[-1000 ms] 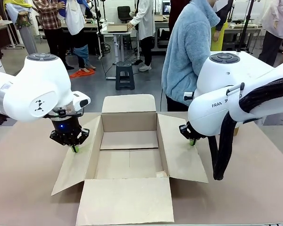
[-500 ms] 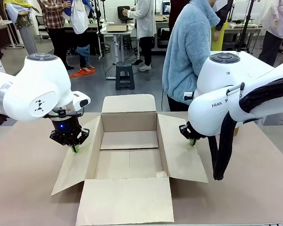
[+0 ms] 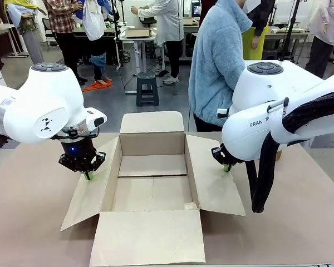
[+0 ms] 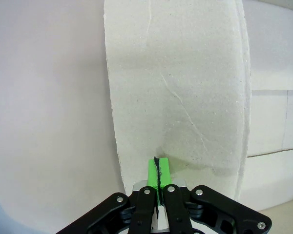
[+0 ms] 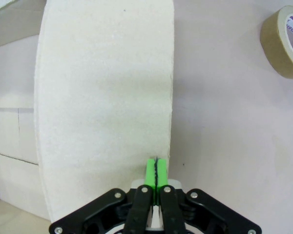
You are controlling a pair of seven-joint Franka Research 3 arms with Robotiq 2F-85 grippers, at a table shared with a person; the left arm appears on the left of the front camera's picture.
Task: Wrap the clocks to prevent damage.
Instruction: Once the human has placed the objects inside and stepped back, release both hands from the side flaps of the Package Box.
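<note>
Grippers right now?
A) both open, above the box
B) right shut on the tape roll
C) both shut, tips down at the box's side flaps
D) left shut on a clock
C: the left gripper and right gripper have green pads pressed together with nothing between, each over a side flap of the open cardboard box.

The right fingers [image 3: 227,167] were visible below their own arm's white body over the box's right side flap, a sliver of green pad peeking out. A roll of tape [image 5: 284,41] was cut off by the right wrist picture's edge, its print unreadable. A pale scrap [image 3: 190,206] in the cardboard box's [image 3: 153,192] near right corner was too small to identify. The person [image 3: 217,67] at the far edge was cropped at the top.
</note>
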